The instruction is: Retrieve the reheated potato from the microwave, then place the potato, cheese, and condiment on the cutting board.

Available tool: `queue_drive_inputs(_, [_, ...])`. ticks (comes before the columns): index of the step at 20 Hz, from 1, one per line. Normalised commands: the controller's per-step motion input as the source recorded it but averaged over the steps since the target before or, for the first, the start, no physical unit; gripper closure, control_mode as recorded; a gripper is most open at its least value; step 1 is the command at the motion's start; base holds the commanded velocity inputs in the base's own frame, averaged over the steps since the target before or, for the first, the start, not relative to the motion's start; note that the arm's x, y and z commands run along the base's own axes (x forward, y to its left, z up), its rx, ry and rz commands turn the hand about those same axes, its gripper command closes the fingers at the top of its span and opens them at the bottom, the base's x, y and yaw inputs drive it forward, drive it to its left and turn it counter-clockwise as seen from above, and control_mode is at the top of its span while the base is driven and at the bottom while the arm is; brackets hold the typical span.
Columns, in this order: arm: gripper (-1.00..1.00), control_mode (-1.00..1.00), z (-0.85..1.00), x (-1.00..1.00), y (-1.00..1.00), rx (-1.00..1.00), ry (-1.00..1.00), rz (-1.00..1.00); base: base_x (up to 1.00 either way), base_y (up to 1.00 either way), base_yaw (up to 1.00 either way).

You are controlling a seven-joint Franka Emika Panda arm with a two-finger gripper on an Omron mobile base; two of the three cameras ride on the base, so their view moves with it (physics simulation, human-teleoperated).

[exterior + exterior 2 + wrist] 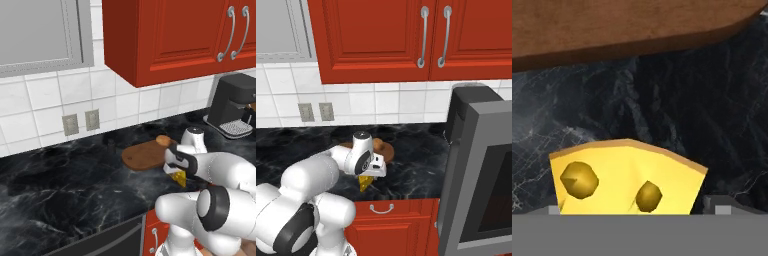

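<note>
The yellow cheese (627, 177) wedge lies on the black counter just in front of the cutting board (612, 30). My gripper (638, 210) is open and low over the cheese, one fingertip on each side of it. From the left base view the gripper (178, 173) hangs over the cheese (179, 179), near the dark brown cutting board (142, 156). The brown potato (163, 141) rests on the board's right end. A small dark shape, probably the condiment (111, 144), stands left of the board. The right base view shows the gripper (367, 176), cheese (364, 184), potato (378, 145) and the grey microwave (476, 200).
A black coffee machine (234, 105) stands at the back right of the counter. Red cabinets (170, 35) hang above the work area. The microwave's grey front stands close at the right of the arm. Two wall outlets (80, 122) sit on the tiled backsplash.
</note>
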Motion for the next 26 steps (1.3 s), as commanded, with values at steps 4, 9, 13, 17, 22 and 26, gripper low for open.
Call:
queue_drive_inputs(4, [-1.0,-1.0,-0.24,-0.01,0.08,0.0,0.0,0.0,0.0,0.0,0.0])
queue_drive_inputs(9, [1.0,-1.0,-0.21,-0.09,0.1,0.0,0.01,0.0,0.0,0.0,0.0])
queue_drive_inputs(13, [1.0,-1.0,-0.11,-0.1,0.03,0.0,0.01,-0.02,0.0,0.0,0.0])
queue_drive_inputs(17, [1.0,-1.0,0.17,-0.04,0.01,0.02,0.0,0.0,0.0,0.0,0.0])
queue_drive_inputs(22, [1.0,-1.0,0.39,0.06,0.13,0.0,0.0,0.0,0.0,0.0,0.0])
queue_drive_inputs(26, [1.0,-1.0,0.4,0.3,0.26,0.0,0.0,0.0,0.0,0.0,0.0])
